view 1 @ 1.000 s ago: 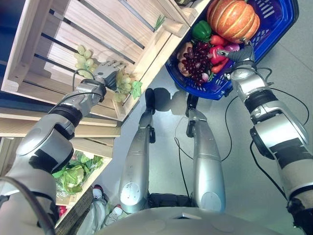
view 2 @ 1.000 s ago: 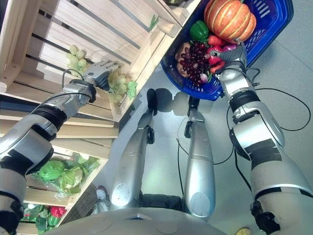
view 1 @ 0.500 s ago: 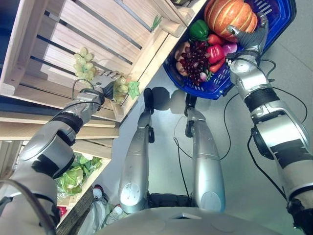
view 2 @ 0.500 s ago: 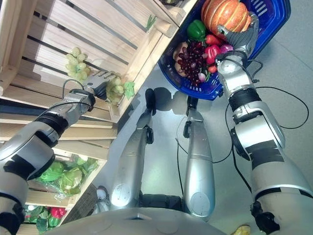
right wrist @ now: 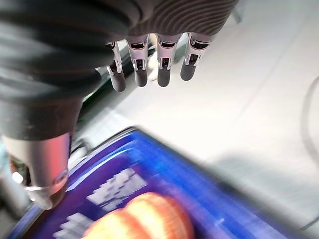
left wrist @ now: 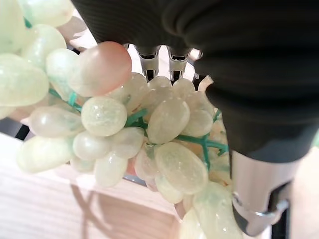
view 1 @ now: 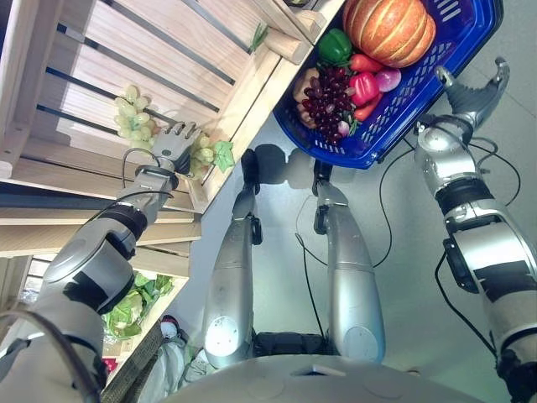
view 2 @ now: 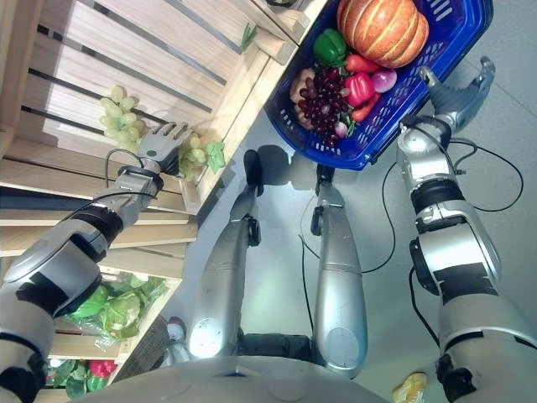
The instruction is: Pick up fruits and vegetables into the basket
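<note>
In the head views the blue basket [view 1: 424, 92] sits at about one o'clock, its open side facing the camera, and it already holds a large orange pumpkin [view 1: 388, 29], a green pepper [view 1: 333, 46], a red pepper [view 1: 364, 86], a dark bunch of purple grapes [view 1: 323, 102] and a small pink-purple round piece [view 1: 386, 80] packed together just under the pumpkin. The right hand [view 1: 471, 92] stands at about two o'clock, just beside the basket's outer rim and clear of it; its fingers [right wrist: 162, 67] are straight and spread apart with the thumb off to one side, holding nothing, and its wrist view looks past them to the basket's blue wall and the top of the pumpkin. At about ten o'clock a slatted wooden crate [view 1: 168, 67] lies open toward the camera, and a bunch of green grapes [view 1: 130, 109] rests on its slats. The left hand [view 1: 174, 144] reaches into the crate's lower corner with its fingers laid against a second cluster of green grapes [left wrist: 149, 129] that has a green leaf [view 1: 222, 155] at its edge; in the left wrist view those pale grapes press right up against the palm, but the fingers are not closed round them. At about seven o'clock a lower shelf holds leafy green cabbages [view 1: 134, 306].
</note>
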You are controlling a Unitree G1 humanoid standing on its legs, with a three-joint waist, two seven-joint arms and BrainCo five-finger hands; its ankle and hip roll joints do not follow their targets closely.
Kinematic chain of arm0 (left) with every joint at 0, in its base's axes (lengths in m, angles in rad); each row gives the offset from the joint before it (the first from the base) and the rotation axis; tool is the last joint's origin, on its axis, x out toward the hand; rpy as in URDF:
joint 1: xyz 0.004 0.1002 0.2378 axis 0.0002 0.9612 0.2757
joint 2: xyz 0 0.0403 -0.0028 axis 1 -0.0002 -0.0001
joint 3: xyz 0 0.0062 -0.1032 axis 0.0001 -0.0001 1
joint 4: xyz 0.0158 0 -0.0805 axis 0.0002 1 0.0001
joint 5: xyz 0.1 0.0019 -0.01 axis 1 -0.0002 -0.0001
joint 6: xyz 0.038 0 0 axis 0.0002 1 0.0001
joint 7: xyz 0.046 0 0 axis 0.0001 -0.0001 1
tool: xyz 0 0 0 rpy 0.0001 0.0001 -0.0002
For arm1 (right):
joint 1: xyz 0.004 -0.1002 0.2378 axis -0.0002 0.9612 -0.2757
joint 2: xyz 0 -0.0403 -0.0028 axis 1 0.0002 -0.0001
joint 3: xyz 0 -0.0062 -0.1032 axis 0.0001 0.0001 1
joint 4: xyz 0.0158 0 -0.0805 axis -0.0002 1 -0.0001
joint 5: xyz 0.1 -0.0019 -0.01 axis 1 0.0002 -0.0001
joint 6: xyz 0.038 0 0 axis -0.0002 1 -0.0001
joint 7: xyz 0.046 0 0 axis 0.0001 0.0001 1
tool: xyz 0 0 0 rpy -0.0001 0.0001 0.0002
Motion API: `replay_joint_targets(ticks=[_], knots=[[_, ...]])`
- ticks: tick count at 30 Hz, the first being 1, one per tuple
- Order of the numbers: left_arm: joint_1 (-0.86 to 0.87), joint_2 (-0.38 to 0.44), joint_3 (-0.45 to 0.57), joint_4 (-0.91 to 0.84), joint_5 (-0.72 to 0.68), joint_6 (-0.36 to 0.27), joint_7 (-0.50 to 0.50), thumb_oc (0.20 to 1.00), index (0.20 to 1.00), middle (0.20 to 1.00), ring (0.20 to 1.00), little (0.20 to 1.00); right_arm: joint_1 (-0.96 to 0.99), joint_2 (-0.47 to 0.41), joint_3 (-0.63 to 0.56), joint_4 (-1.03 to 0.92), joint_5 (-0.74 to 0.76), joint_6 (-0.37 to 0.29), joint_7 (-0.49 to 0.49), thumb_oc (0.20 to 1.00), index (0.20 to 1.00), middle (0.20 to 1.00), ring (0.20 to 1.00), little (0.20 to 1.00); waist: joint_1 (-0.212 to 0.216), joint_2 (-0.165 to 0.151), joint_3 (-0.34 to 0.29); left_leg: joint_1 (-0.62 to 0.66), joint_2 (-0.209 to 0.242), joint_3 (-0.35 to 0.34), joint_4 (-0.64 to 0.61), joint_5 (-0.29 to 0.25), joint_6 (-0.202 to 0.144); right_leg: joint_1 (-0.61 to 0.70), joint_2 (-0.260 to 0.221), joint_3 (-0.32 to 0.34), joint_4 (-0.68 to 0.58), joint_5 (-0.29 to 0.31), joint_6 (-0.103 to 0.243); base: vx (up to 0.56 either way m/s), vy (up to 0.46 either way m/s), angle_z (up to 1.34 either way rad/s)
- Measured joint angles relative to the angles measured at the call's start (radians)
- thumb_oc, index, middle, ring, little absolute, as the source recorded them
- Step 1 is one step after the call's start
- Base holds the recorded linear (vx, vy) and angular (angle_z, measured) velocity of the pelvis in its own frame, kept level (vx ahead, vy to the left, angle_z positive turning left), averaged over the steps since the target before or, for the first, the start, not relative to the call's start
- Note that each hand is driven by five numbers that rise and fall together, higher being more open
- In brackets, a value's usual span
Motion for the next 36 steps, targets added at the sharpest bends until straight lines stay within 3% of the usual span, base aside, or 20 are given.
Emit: replay_joint_targets(ticks=[6, 16, 17, 18, 19, 20, 36], knots=[[0.008, -0.007, 0.000, 0.038, 0.037, 0.003, 0.066, 1.000, 1.000, 1.000, 1.000, 1.000, 0.038, -0.004, -0.015, 0.121, 0.035, -0.039, 0.009, 1.000, 1.000, 1.000, 1.000, 1.000, -0.007, -0.005, 0.000, -0.006, 0.007, -0.002, 0.000, -0.004, -0.002, 0.000, 0.008, -0.002, -0.012, 0.002, 0.002, 0.00, -0.026, 0.00], [0.014, -0.008, 0.000, 0.060, 0.074, 0.016, 0.092, 1.000, 1.000, 1.000, 1.000, 1.000, 0.023, -0.027, -0.015, 0.126, 0.052, -0.084, 0.024, 1.000, 1.000, 1.000, 1.000, 1.000, -0.015, -0.016, -0.001, -0.007, 0.011, -0.002, 0.001, -0.006, -0.004, 0.000, 0.008, -0.002, -0.015, 0.002, 0.002, 0.00, -0.007, -0.01], [0.016, -0.010, 0.000, 0.061, 0.075, 0.021, 0.099, 0.937, 0.937, 0.937, 0.937, 0.937, 0.023, -0.027, -0.015, 0.123, 0.052, -0.087, 0.024, 1.000, 1.000, 1.000, 1.000, 1.000, -0.014, -0.019, -0.002, -0.007, 0.011, -0.002, 0.001, -0.006, -0.004, 0.000, 0.008, -0.002, -0.015, 0.002, 0.002, 0.00, 0.000, 0.00], [0.016, -0.012, 0.000, 0.062, 0.076, 0.024, 0.106, 0.517, 0.517, 0.517, 0.517, 0.517, 0.022, -0.027, -0.014, 0.123, 0.052, -0.090, 0.024, 1.000, 1.000, 1.000, 1.000, 1.000, -0.013, -0.023, -0.002, -0.008, 0.011, -0.003, 0.001, -0.006, -0.004, 0.000, 0.008, -0.002, -0.016, 0.002, 0.002, 0.00, 0.000, 0.00], [0.016, -0.012, 0.000, 0.062, 0.076, 0.025, 0.109, 0.401, 0.401, 0.401, 0.401, 0.401, 0.021, -0.027, -0.014, 0.123, 0.052, -0.091, 0.024, 1.000, 1.000, 1.000, 1.000, 1.000, -0.013, -0.025, -0.003, -0.008, 0.011, -0.003, 0.001, -0.007, -0.004, 0.000, 0.008, -0.003, -0.016, 0.002, 0.002, 0.00, 0.000, 0.00], [0.016, -0.013, 0.000, 0.062, 0.076, 0.026, 0.119, 0.200, 0.200, 0.200, 0.200, 0.200, 0.019, -0.027, -0.014, 0.123, 0.052, -0.091, 0.023, 1.000, 1.000, 1.000, 1.000, 1.000, -0.013, -0.025, -0.003, -0.009, 0.011, -0.004, 0.001, -0.007, -0.004, 0.000, 0.008, -0.003, -0.016, 0.002, 0.002, 0.00, 0.000, 0.00], [-0.022, -0.027, 0.005, 0.068, 0.115, 0.063, 0.127, 0.200, 0.200, 0.200, 0.200, 0.200, 0.001, -0.025, -0.014, 0.106, 0.051, -0.093, 0.016, 1.000, 1.000, 1.000, 1.000, 1.000, -0.021, -0.034, -0.003, -0.033, 0.010, -0.019, 0.020, -0.013, -0.003, -0.003, 0.008, -0.020, -0.020, 0.002, 0.002, 0.00, -0.006, 0.02]])
